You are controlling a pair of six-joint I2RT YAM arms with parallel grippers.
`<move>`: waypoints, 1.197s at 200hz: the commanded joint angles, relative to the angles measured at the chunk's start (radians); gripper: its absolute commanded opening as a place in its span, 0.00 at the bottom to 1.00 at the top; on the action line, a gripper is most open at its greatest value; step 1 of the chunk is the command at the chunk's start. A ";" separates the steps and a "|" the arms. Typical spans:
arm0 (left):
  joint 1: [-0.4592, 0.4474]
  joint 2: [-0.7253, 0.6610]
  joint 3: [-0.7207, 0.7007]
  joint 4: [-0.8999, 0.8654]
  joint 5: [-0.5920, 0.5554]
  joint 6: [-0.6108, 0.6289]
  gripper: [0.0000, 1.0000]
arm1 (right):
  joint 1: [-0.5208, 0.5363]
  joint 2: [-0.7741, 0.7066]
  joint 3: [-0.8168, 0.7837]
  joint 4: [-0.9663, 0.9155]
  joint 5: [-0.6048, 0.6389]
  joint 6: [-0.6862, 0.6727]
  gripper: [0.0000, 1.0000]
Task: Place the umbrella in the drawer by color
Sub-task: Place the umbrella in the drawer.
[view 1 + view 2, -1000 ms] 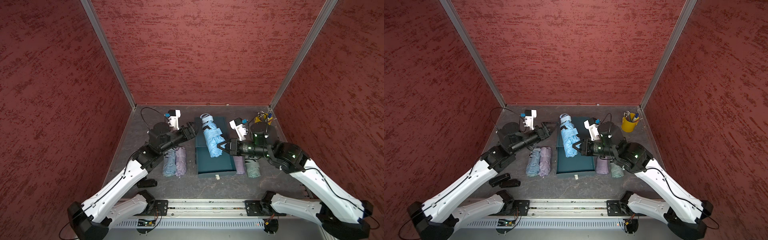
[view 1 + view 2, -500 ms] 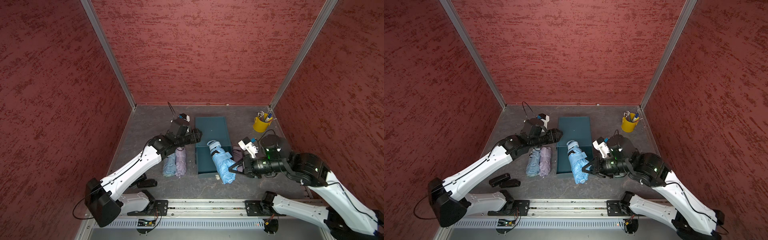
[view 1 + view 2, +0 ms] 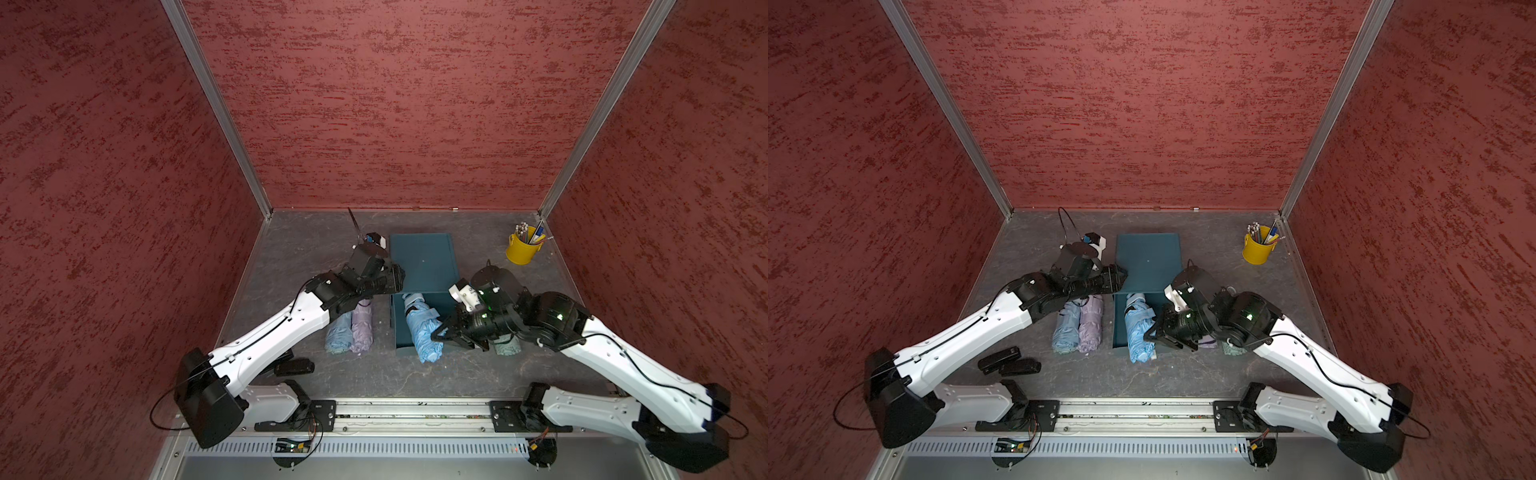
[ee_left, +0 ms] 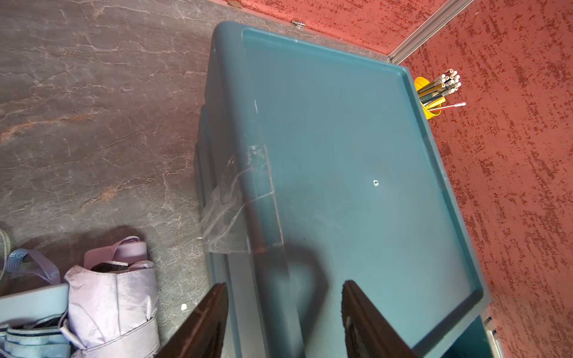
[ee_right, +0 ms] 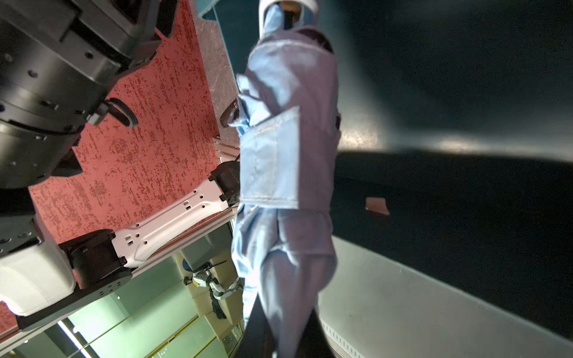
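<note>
Inside the pulled-out drawer of smooth teal plastic sits the blue umbrella, a folded roll of crinkled fabric whose loose end overhangs the drawer's front. The right gripper has its fingers pressed together, pinching that fabric. The left gripper fingers stand apart, holding nothing, above the flat, rimmed cabinet top.

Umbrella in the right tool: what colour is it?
The umbrella is light blue, clearest in the right wrist view.

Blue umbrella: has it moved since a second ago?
Yes. The blue umbrella came from over the teal cabinet top toward the base rail, to the open drawer.
</note>
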 commanded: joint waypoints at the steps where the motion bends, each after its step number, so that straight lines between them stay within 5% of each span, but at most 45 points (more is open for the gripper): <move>1: -0.007 -0.003 -0.020 -0.006 -0.024 0.031 0.60 | 0.004 0.038 0.010 0.131 0.030 0.007 0.00; 170: -0.031 -0.023 -0.059 0.015 -0.006 0.045 0.58 | -0.009 0.137 -0.090 0.329 0.222 -0.020 0.00; 203: -0.038 -0.020 -0.058 0.016 0.003 0.022 0.59 | 0.012 0.145 -0.054 0.326 0.212 -0.083 0.43; 227: -0.040 -0.026 -0.057 0.014 -0.008 0.005 0.59 | 0.019 0.136 -0.030 0.268 0.230 -0.116 0.67; 239: -0.037 -0.032 -0.053 0.008 -0.019 0.001 0.60 | 0.026 0.140 -0.014 0.224 0.232 -0.139 0.70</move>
